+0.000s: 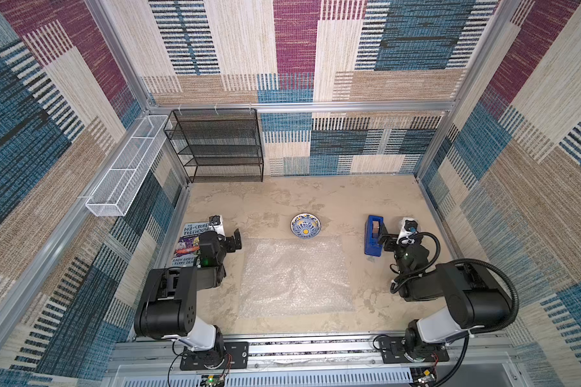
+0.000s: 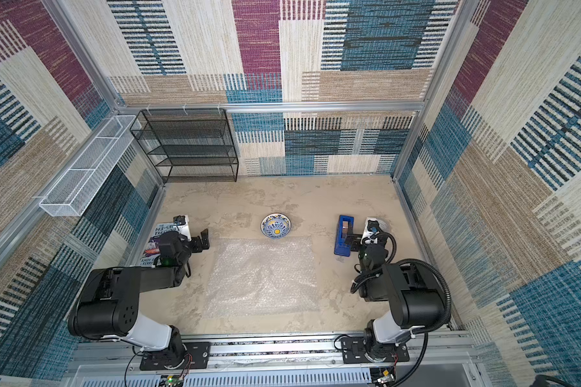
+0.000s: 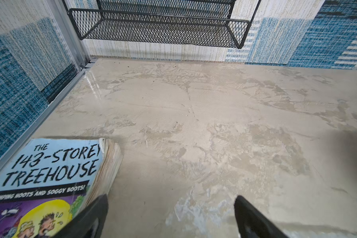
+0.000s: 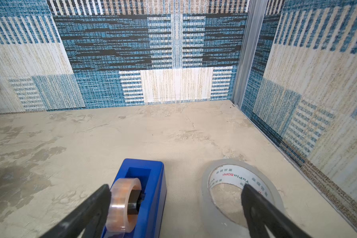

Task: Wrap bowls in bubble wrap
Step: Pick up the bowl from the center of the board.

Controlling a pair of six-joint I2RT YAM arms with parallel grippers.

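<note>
The bowl (image 1: 305,226) (image 2: 276,226), white with a blue floral pattern and a yellow centre dot, sits upright on the table just beyond the far edge of the bubble wrap (image 1: 296,278) (image 2: 262,274). The clear sheet lies flat in the middle of the table. My left gripper (image 1: 236,240) (image 2: 203,238) (image 3: 171,198) hovers open to the left of the sheet, over bare table beside a book. My right gripper (image 1: 384,238) (image 2: 349,237) (image 4: 176,187) is open to the right of the sheet, above a tape dispenser and a tape roll. Neither holds anything, and neither wrist view shows the bowl, though the left one shows a strip of the wrap's edge.
A paperback book (image 1: 188,244) (image 3: 45,164) lies by the left wall. A blue tape dispenser (image 1: 373,239) (image 4: 144,185) and a clear tape roll (image 4: 241,185) sit on the right. A black mesh shelf (image 1: 215,144) and a white wire basket (image 1: 125,167) hang on the back and left walls.
</note>
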